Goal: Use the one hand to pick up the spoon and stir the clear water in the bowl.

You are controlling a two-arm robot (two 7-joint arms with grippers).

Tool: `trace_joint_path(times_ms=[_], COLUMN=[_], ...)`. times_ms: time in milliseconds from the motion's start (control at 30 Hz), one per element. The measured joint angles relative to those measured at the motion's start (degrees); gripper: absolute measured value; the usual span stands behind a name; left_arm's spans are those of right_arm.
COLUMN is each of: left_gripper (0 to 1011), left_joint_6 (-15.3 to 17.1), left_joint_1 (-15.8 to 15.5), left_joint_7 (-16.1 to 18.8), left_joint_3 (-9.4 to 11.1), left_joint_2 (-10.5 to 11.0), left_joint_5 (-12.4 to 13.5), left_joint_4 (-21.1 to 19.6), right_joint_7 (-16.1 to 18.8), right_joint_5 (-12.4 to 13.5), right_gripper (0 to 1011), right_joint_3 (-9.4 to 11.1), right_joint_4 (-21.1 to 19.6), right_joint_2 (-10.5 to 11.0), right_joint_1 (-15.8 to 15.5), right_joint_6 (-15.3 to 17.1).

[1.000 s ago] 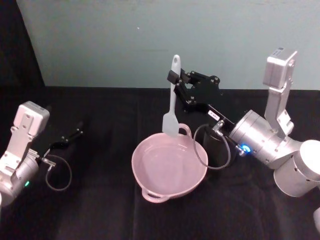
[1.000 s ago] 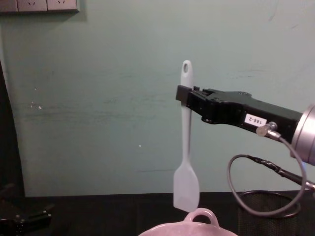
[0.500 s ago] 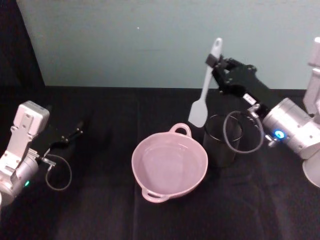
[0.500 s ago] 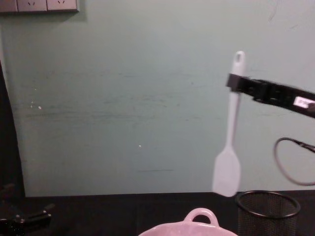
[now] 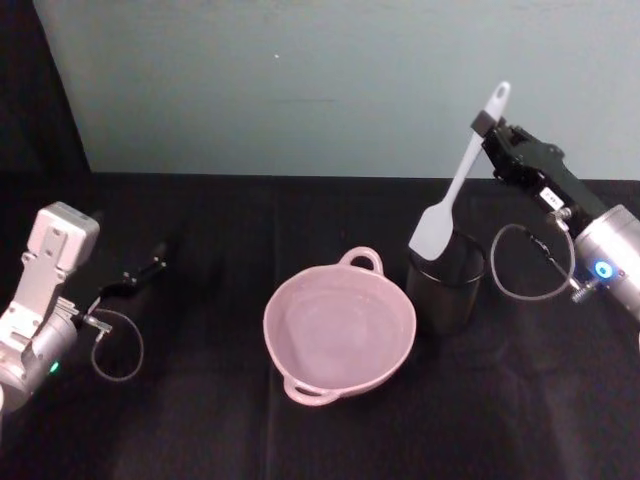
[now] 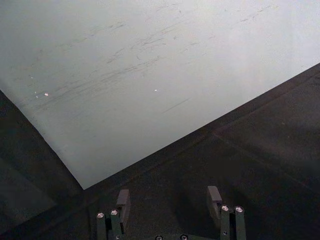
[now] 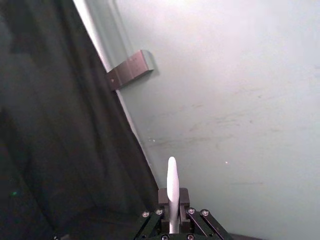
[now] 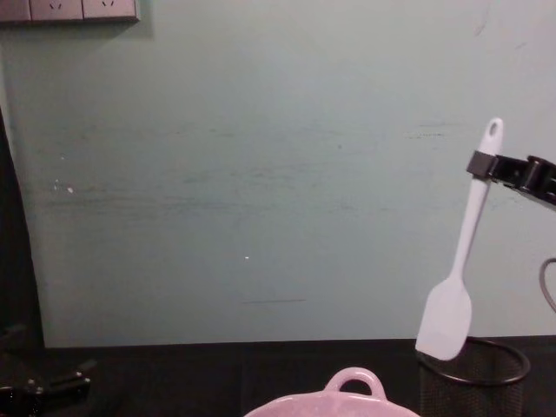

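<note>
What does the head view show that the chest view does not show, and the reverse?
Head view alone: the whole pink bowl from above. Chest view alone: wall sockets at the top left. Both: the right gripper shut on the spoon near its handle tip, the head hanging over the black mesh cup.

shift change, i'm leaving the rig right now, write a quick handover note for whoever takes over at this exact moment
Right gripper: shut on the spoon near the handle's top, holding it in the air, tilted, with its flat head at the rim of the black mesh cup.
Left gripper: fingers open, holding nothing, parked low at the robot's far left over the black table.
Bowl: pink, on the table beside the mesh cup, toward the robot's left; nothing in it but water.
Done: spoon is gripped and lifted.
Left: the spoon is not in the bowl now; whether stirring has happened cannot be told from this moment.
</note>
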Motion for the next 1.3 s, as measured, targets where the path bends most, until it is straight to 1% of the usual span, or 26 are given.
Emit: trace_joint_path(times_ms=[33, 133, 267, 400, 533, 733, 833, 1033, 1300], left_gripper=[1005, 1005, 1005, 1005, 1005, 1005, 1005, 1005, 1005], left_joint_6=[0.00, 0.00, 0.00, 0.00, 0.00, 0.00, 0.00, 0.00, 0.00], left_joint_1=[0.00, 0.00, 0.00, 0.00, 0.00, 0.00, 0.00, 0.00, 0.00], left_joint_7=[0.00, 0.00, 0.00, 0.00, 0.00, 0.00, 0.00, 0.00, 0.00], left_joint_3=[0.00, 0.00, 0.00, 0.00, 0.00, 0.00, 0.00, 0.00, 0.00], left_joint_2=[0.00, 0.00, 0.00, 0.00, 0.00, 0.00, 0.00, 0.00, 0.00], left_joint_5=[0.00, 0.00, 0.00, 0.00, 0.00, 0.00, 0.00, 0.00, 0.00], left_joint_4=[0.00, 0.00, 0.00, 0.00, 0.00, 0.00, 0.00, 0.00, 0.00], right_joint_7=[0.07, 0.04, -0.05, -0.28, -0.27, 0.52, 1.37, 2.88, 4.19], right_joint_5=[0.64, 1.37, 1.75, 2.17, 2.60, 3.19, 3.60, 4.40, 5.54], right_gripper=[112, 112, 112, 112, 112, 112, 112, 112, 112], right_joint_3=[0.13, 0.16, -0.03, -0.74, -1.58, -2.98, -4.06, -5.46, -6.61], right_joint_4=[0.50, 1.18, 1.70, 2.45, 3.35, 5.16, 6.72, 9.30, 12.37], right_joint_2=[-0.02, 0.22, 0.59, 1.12, 1.68, 2.69, 3.38, 3.81, 3.80], right_joint_1=[-0.06, -0.15, -0.28, -0.34, -0.06, 1.20, 2.45, 4.16, 5.54], right_joint_6=[-0.05, -0.22, -0.38, -0.22, 0.81, 2.86, 4.20, 5.07, 5.51])
